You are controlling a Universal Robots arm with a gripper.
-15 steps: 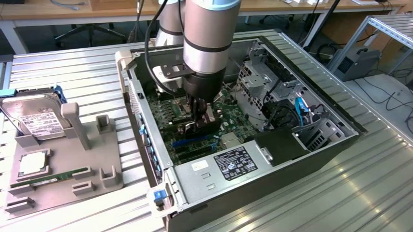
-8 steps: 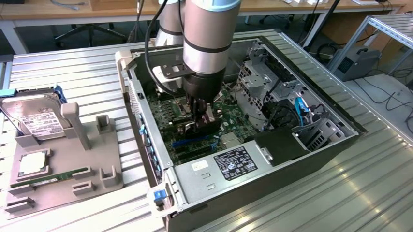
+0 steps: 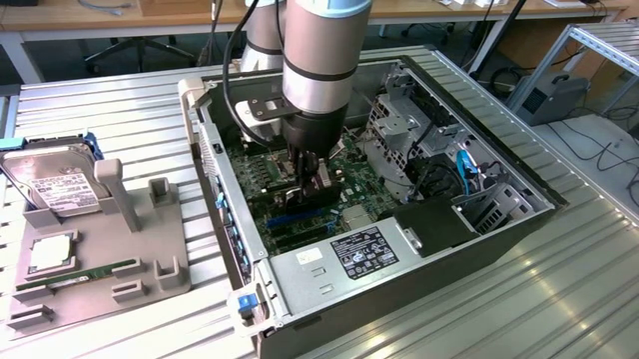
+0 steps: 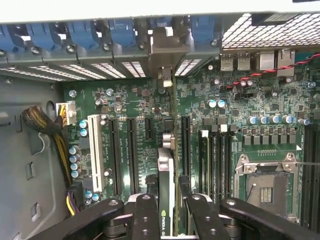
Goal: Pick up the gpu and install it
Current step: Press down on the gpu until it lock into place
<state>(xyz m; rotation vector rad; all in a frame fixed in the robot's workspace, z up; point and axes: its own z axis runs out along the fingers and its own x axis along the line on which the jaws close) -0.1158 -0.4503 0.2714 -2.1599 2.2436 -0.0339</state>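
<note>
The gpu (image 3: pixel 302 200) is a thin black card standing on edge inside the open computer case (image 3: pixel 469 247), low over the green motherboard (image 3: pixel 349 179). My gripper (image 3: pixel 304 182) reaches straight down into the case and is shut on the card's upper edge. In the wrist view the gpu (image 4: pixel 165 170) runs edge-on between my two black fingers (image 4: pixel 144 210), in line with a motherboard slot. Its metal bracket end (image 4: pixel 166 47) sits at the rear slot openings. Whether the card is fully seated I cannot tell.
A grey parts tray (image 3: pixel 164 262) at the exterior view's left holds a hard drive (image 3: pixel 55 187), a processor (image 3: pixel 50 254) and a green memory stick (image 3: pixel 85 275). Inside the case are the power supply (image 3: pixel 349 258), a drive cage (image 3: pixel 399 127), a yellow-black cable bundle (image 4: pixel 45 125) and the processor socket (image 4: pixel 265 182).
</note>
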